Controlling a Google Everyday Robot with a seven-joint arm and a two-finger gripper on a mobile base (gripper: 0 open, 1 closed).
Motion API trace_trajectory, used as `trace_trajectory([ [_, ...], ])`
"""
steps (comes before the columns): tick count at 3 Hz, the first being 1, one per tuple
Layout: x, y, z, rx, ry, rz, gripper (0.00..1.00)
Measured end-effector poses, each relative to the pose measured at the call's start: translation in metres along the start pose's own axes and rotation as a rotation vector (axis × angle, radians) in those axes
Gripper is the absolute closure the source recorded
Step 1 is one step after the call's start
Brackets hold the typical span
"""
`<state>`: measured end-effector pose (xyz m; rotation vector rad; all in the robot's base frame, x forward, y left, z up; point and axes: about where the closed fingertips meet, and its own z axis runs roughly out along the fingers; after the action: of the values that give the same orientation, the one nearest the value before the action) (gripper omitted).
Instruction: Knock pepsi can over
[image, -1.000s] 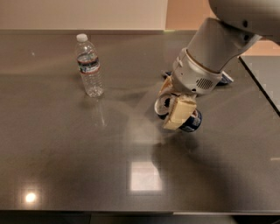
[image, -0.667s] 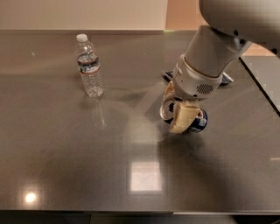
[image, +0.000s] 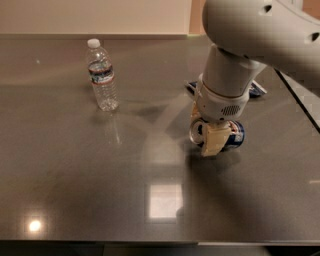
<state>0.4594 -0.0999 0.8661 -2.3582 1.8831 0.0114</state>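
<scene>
Camera view, from above the near edge of a dark grey table (image: 70, 180). My arm (image: 250, 40) enters at the upper right of the frame and reaches down towards the table surface at right of centre. My gripper (image: 202, 135) is a little above the table there, wrist pointing down.

(a) The pepsi can (image: 236, 134) lies on its side at right of centre, under my wrist. Its blue body points toward the right of the frame and its silver end faces left. The can rests on the table, not upright.

(b) My claw is spread, not closed. One cream-coloured finger (image: 216, 141) hangs on the near side of the can and crosses in front of it. The other finger shows on the far side, just above the silver end. The can therefore lies between the two, its silver end in the gap and its blue body jutting out to the right of the near finger. Whether either finger presses on the can, I cannot tell.

(c) A clear water bottle (image: 102, 75) with a white cap stands upright in the upper left, well apart from my claw and the can.

(d) A flat blue snack bag (image: 256, 90) lies behind my wrist, mostly hidden; its ends show on both sides.

(e) A bright square reflection (image: 165, 200) lies on the table at lower centre.
</scene>
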Motion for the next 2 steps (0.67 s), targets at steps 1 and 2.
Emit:
trace_trajectory([
  [1, 0.002, 0.003, 0.011, -0.018, 0.046, -0.022, 0.14],
  [2, 0.005, 0.007, 0.022, -0.039, 0.083, -0.033, 0.00],
])
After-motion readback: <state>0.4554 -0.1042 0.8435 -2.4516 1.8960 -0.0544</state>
